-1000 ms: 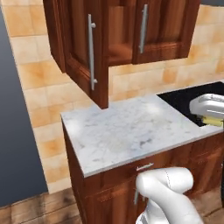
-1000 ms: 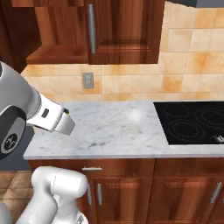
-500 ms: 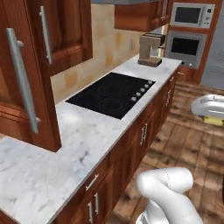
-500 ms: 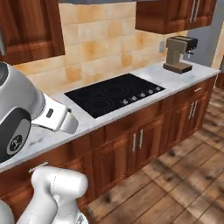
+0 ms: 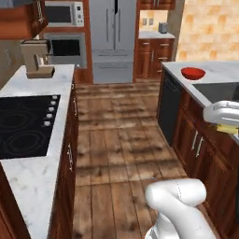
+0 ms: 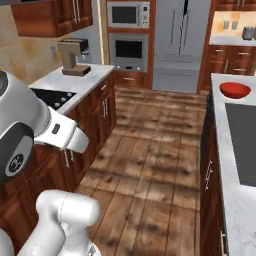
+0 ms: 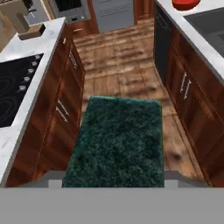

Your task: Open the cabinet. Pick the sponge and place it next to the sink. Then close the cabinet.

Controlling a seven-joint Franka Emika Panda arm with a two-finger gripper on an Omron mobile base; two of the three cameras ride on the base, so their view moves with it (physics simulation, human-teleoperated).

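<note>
The sponge's dark green top fills the middle of the hand view, held between my fingertips, with my gripper shut on it. In the left base view my gripper hangs at the right edge, a strip of the yellow sponge showing under the white hand, just in front of the island counter. The sink is a dark grey basin set in that counter; it also shows as the sink and the sink. The wall cabinet left of the stovetop is out of view.
A red bowl sits on the island beyond the sink. Across the wooden aisle are the black stovetop, a coffee machine and another wall cabinet. Ovens and a fridge close the far end.
The whole picture has swung right as the base turned: from the counter and stovetop to the aisle and the island with the sink. The arm holds its pose, sponge still gripped.
</note>
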